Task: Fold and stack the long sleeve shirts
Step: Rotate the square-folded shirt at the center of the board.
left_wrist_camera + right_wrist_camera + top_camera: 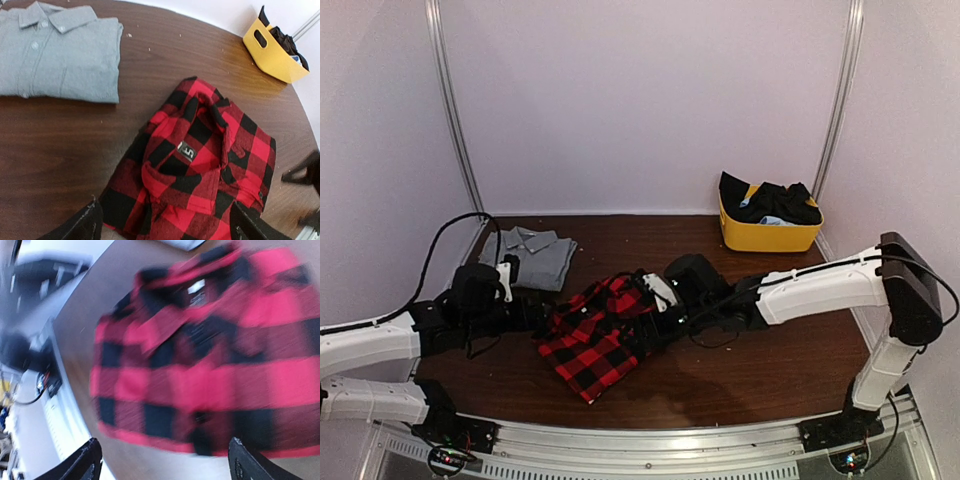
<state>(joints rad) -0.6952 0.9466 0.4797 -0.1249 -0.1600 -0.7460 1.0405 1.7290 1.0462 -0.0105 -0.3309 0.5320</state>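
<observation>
Nearest, along the bottom edge of the top view: both arm bases. Left arm (pixel 370 350) reaching in from the lower left, right arm (pixel 820 290) bent in from the right edge.

Just beyond, at the centre of the brown table (pixel 770 350): the red-and-black flannel shirt (pixel 595 335), folded into a rough rectangle set on a slant, one corner pointing toward the bottom of the frame. Collar uppermost, neck label (pixel 186 150) showing near the middle of the left wrist view.

Left gripper (pixel 165 227) at the shirt's left edge in the top view; touching or not, cannot tell. In its own view, fingers (pixel 82 227) spread toward the two bottom corners, flannel lying beneath and between them, nothing pinched: jaws wide apart and empty.

Right gripper (pixel 165 462) at the shirt's upper right edge in the top view. Own view smeared by blur, yet fingertips plainly far apart at the bottom left and bottom right, flannel filling the frame beyond them, no cloth clamped.

Farther back, toward the upper left of the table: the grey shirt (pixel 535 258), folded flat, buttons up, collar at its far end. Well apart from the flannel, bare wood between.

Farthest, at the upper right near the back wall: a yellow bin (pixel 765 238), dark clothes (pixel 775 205) heaped inside and hanging over its rim.
</observation>
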